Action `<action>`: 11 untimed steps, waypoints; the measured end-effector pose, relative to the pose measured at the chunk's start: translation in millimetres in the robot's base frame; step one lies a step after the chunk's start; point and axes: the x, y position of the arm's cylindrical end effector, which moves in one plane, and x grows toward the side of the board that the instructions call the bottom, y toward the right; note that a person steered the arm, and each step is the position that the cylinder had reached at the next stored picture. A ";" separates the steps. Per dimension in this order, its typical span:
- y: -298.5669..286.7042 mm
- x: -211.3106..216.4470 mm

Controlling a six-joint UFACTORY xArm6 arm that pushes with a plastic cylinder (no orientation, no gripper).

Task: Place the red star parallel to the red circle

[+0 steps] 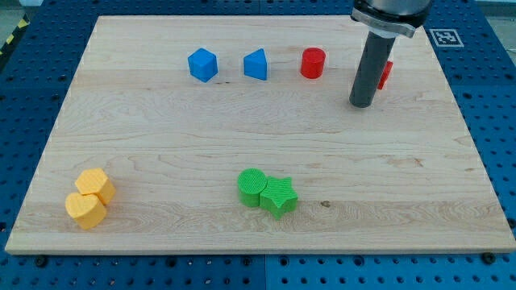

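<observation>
My tip [362, 104] sits just in front of the red star [387, 72], which is half hidden right of the red circle [313, 63]; no gripper, holding nothing; next, nudge it level.

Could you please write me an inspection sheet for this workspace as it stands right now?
Surface: wooden board, flat, lying on a blue perforated base.
Job's things: red circle near the view's top; red star to its right, mostly hidden behind the rod.
My tip: just in front of the red star, on its left side; contact cannot be told.
Clutter: blue cube and blue wedge-like block left of the red circle; green circle touching green star; two yellow blocks touching at bottom left.
Claw: nothing seen.
Cables: nothing seen.
Surroundings: marker tag at top right.
</observation>
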 end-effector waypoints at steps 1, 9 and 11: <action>22.6 0.0; -47.2 17.9; -160.5 42.5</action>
